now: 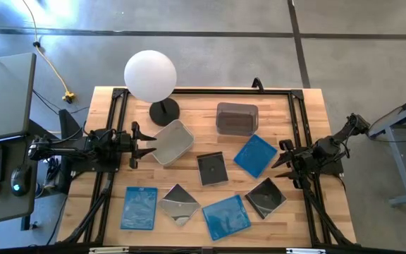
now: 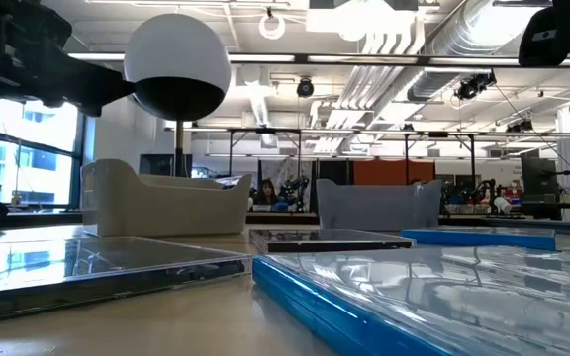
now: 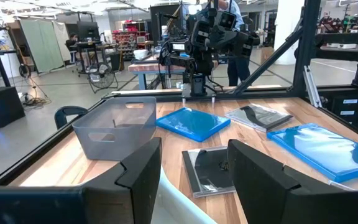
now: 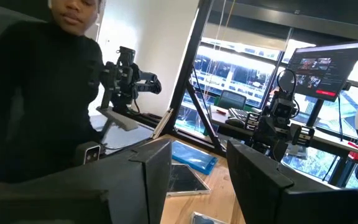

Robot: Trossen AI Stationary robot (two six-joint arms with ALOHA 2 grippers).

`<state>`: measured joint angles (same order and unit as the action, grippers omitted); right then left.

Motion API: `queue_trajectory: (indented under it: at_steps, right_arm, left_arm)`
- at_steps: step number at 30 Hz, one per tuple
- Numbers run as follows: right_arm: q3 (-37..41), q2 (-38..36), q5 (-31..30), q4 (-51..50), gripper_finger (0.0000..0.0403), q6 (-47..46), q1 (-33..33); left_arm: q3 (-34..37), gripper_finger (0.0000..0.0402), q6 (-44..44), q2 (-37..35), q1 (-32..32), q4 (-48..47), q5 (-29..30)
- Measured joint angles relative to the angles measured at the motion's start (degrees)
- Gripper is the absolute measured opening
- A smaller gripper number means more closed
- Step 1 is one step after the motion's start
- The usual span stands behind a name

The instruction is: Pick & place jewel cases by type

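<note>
Nothing is picked up yet: the six thin square plastic jewel cases lie flat on the wooden table (image 1: 104,106), three translucent blue ones (image 1: 139,208) (image 1: 225,216) (image 1: 254,154) and three dark shiny ones (image 1: 211,168) (image 1: 179,204) (image 1: 266,197), in front of the light grey tub (image 1: 173,140) and the darker grey tub (image 1: 237,118). The left gripper (image 1: 146,144) hovers beside the light tub with its fingers apart and empty, and the right gripper (image 1: 282,159) waits near the table's right edge, fingers also apart. I judge the next move is to choose one case, go down over it and close on its thin edge.
</note>
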<state>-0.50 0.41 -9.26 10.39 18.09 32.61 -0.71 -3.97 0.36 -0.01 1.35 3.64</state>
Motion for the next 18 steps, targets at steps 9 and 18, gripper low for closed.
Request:
queue_trajectory:
  at_steps: [9, 18]
  right_arm:
    - [0.0, 0.0, 0.0, 0.0, 0.0149, 0.0, 0.0]
    - [0.0, 0.0, 0.0, 0.0, 0.0149, 0.0, 0.0]
  left_arm:
    - [-0.3, 0.0182, 4.2, 0.0, 0.0, 2.6, 8.8]
    - [-1.8, 0.0182, 7.2, 0.0, 0.0, 1.6, 16.8]
